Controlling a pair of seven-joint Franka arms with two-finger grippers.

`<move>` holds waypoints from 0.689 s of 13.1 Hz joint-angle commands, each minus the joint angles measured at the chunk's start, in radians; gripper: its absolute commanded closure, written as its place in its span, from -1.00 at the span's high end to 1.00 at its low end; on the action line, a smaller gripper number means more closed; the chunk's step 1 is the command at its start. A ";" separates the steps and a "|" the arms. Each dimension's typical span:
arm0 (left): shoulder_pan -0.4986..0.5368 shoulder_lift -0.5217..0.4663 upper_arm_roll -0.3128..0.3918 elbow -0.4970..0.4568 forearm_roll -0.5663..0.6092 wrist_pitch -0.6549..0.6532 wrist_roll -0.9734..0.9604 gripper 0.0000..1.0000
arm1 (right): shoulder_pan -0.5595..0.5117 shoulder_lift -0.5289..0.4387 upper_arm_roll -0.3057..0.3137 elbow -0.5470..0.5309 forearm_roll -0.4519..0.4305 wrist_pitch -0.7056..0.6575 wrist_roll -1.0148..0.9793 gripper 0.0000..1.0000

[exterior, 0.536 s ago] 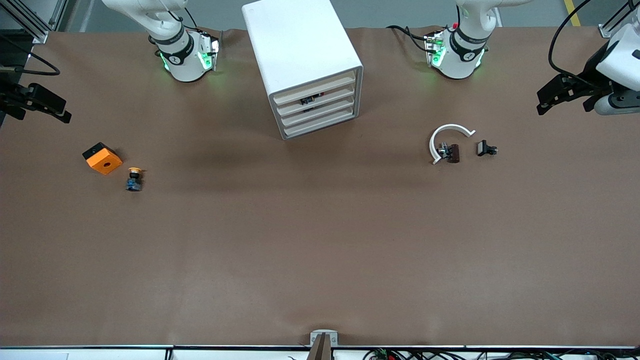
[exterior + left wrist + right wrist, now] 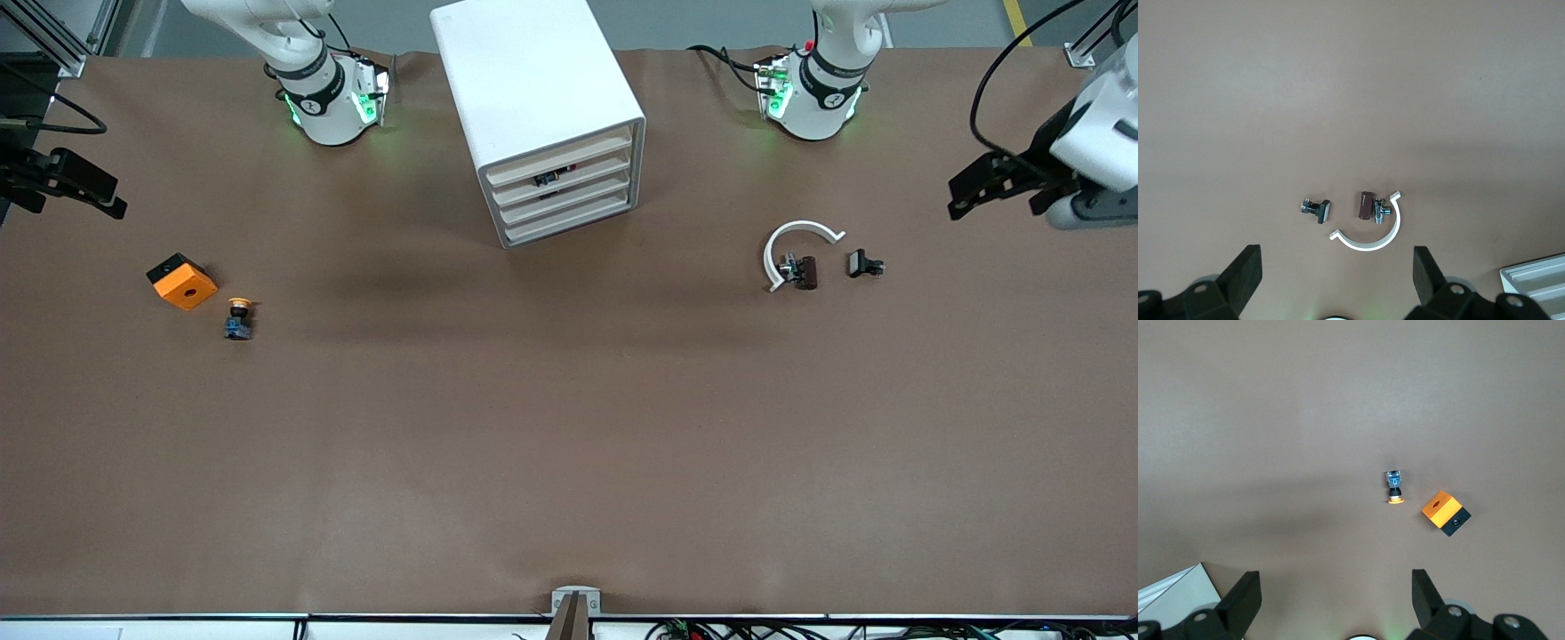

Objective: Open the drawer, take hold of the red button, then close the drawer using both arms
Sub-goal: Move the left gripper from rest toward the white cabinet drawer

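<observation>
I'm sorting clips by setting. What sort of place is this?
Probably a robotics lab bench: two arms mounted at a brown-covered table, a white cabinet of slat-front drawers between them, and small parts such as an orange cube laid out.

We see the white boxy cabinet standing on the brown worktop between the two arm bases, turned slightly askew, its front facing the front camera. It holds four shallow drawers with cream slat fronts, stacked one above another. The second drawer from the top is shut like the rest. In the gap above its slat we glimpse a small dark object with a hint of red, too small to identify.
</observation>
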 commanded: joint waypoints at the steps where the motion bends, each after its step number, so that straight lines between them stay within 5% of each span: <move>1: -0.017 0.125 -0.021 0.051 -0.025 0.076 -0.044 1.00 | -0.004 0.016 0.007 0.033 -0.019 -0.020 -0.006 1.00; 9: -0.190 0.399 -0.027 0.054 -0.102 0.406 -0.335 1.00 | 0.000 0.017 0.009 0.032 -0.016 -0.020 -0.002 1.00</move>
